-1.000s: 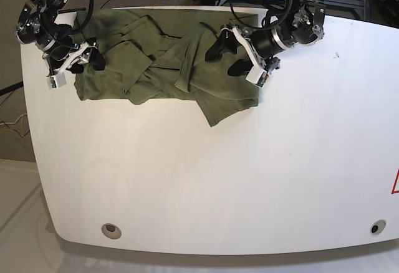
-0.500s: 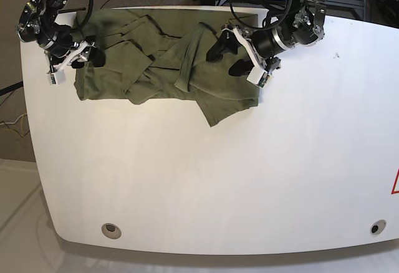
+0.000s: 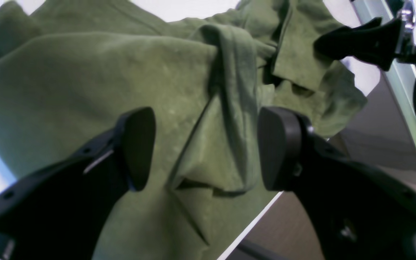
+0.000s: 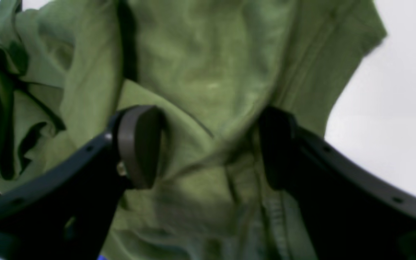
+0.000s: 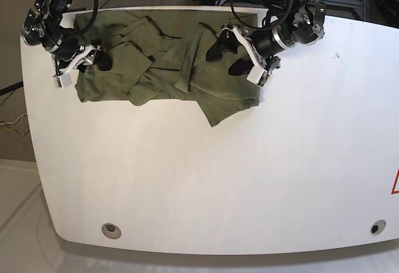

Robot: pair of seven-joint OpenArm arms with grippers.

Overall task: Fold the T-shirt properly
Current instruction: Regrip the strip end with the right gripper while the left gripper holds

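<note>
Here you see a plain olive-green cotton T-shirt lying crumpled in loose folds along the far edge of the white bench. Your left gripper hovers over its right end, fingers spread wide, holding nothing. Your right gripper sits at the shirt's left end, equally wide and empty.

The right wrist view is soft with blur, so the T-shirt's seams and folds smear together. In both wrist views the frame edges cut off the cloth. In the base view, the worktop's right side runs off frame, and crumpled layers hide the neckline.
</note>
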